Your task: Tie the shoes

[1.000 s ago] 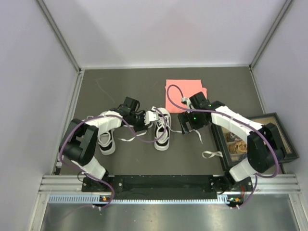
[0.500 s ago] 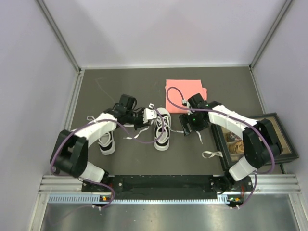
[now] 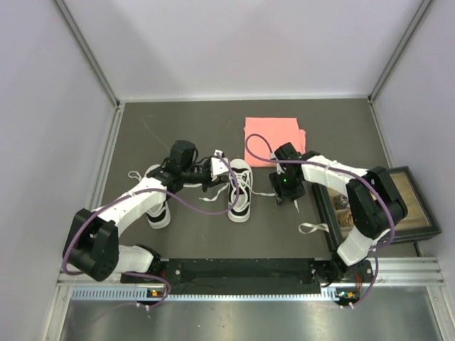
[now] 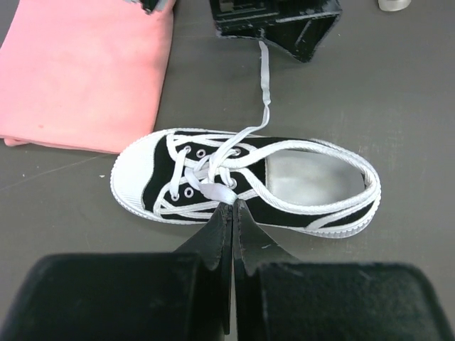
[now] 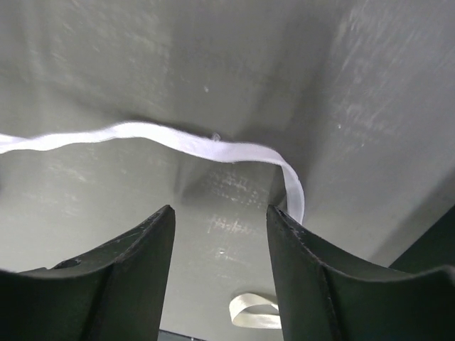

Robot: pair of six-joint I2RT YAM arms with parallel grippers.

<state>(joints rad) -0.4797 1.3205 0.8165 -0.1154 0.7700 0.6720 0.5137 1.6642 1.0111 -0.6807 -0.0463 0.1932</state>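
Left wrist: left claw [image 4: 232, 209] clamped, apparently on a lace [image 4: 213, 190] of the shoe [image 4: 313, 177], right claw [image 5: 220, 227] open at the other lace [image 5: 213, 148], for pulling taut.

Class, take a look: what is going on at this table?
Two robot arms are working on a shoe. The left gripper is shut on a lace over the eyelets. The right gripper is open, jaw tips at the other lace, which trails off the shoe. No bow shows yet.
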